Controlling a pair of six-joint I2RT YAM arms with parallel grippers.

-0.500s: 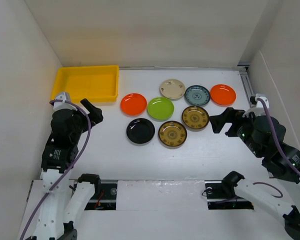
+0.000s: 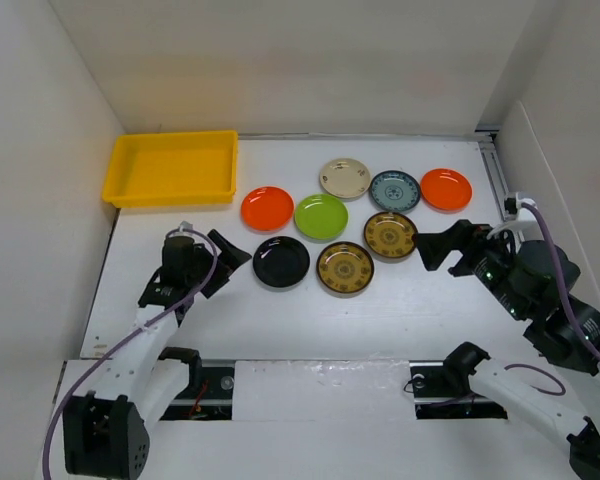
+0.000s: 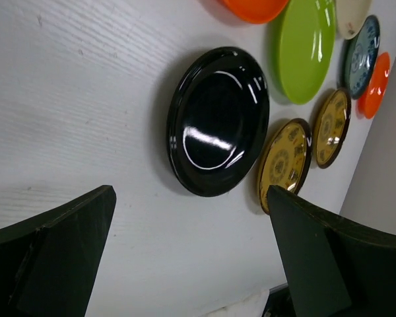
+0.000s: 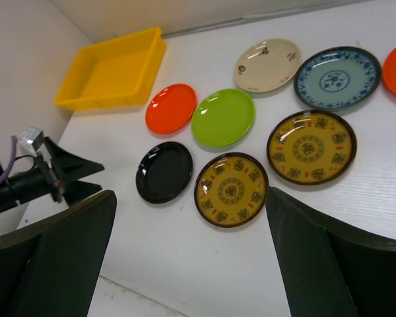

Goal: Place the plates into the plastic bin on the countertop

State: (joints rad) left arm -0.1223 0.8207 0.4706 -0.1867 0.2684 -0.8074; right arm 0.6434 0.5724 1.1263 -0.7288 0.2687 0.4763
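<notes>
Eight plates [image 2: 321,216] lie flat; right hand [image 2: 426,252] and left hand [image 2: 234,268] both released; risk: the left skids the low-rimmed black plate [image 2: 281,261] into the gold-patterned plate [image 2: 345,268].

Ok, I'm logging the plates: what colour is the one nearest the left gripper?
Black plate, glossy; clearest from the left wrist view.

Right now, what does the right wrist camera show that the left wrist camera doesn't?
Only the right wrist view: the yellow bin, no plate in it, and the right gripper, open. Only the left wrist view: nothing extra, just the black plate up close. Both: the open left gripper and all eight plates on the countertop, some cut off at the frame edges.
</notes>
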